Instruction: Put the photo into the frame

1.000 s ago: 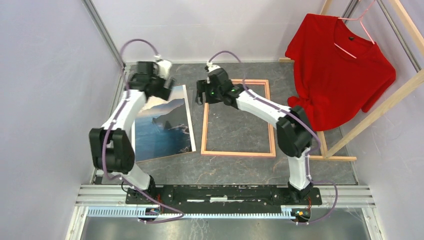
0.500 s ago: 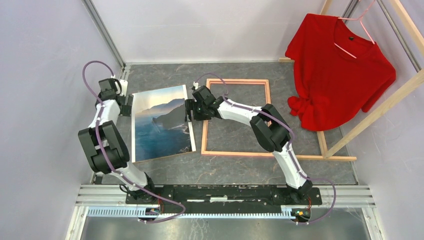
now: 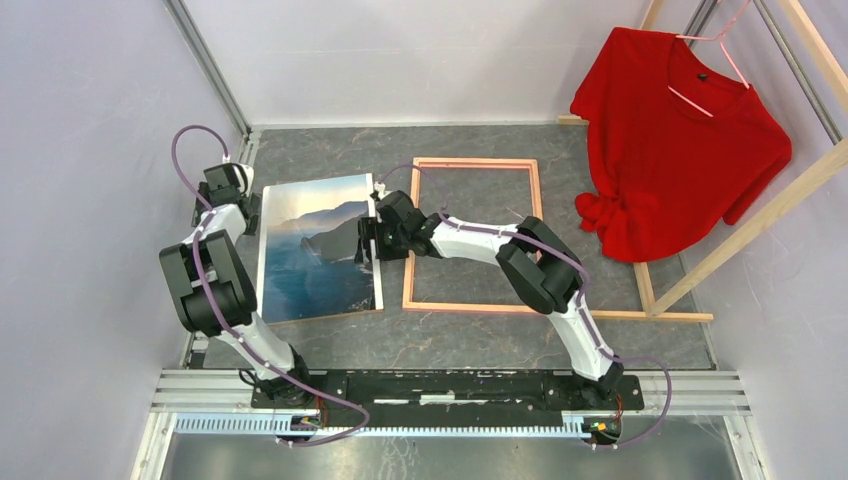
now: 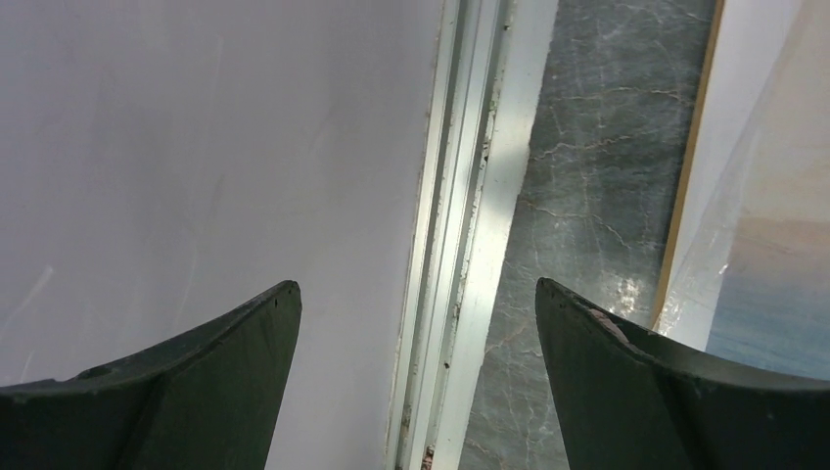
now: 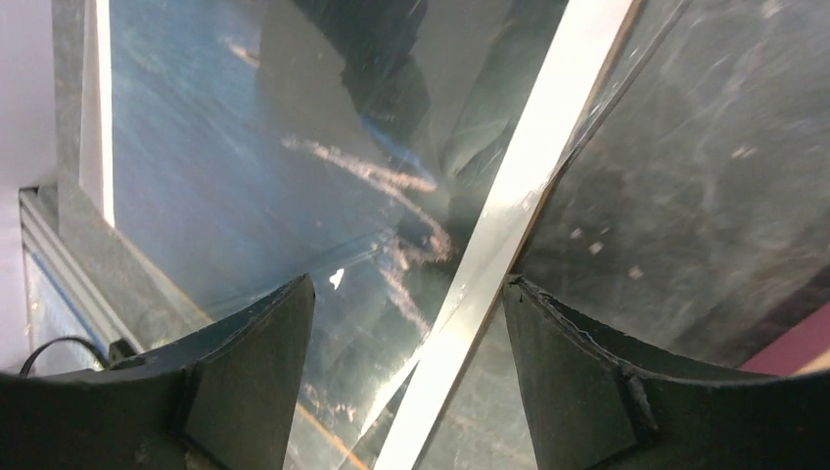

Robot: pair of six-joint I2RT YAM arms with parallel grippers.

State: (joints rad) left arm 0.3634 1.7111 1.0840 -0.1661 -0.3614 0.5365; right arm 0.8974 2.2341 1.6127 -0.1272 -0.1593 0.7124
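The photo lies flat on the table at the left, showing blue mountains, water and a pale sky. The frame lies flat to its right, the table showing through its opening. My right gripper is open and low over the photo's right edge. In the right wrist view its jaws stand either side of the photo's white border. My left gripper is open and empty beside the photo's left edge. In the left wrist view it hangs over the table's side rail, with the photo at the right.
A wooden clothes rack with a red T-shirt on a hanger stands at the right, close to the frame's right side. The enclosure wall and metal rail run along the table's left edge beside the left gripper.
The left gripper has swung from above the photo's top down to its left edge. The right gripper has moved left from the frame onto the photo's right edge. The photo has shifted slightly left.
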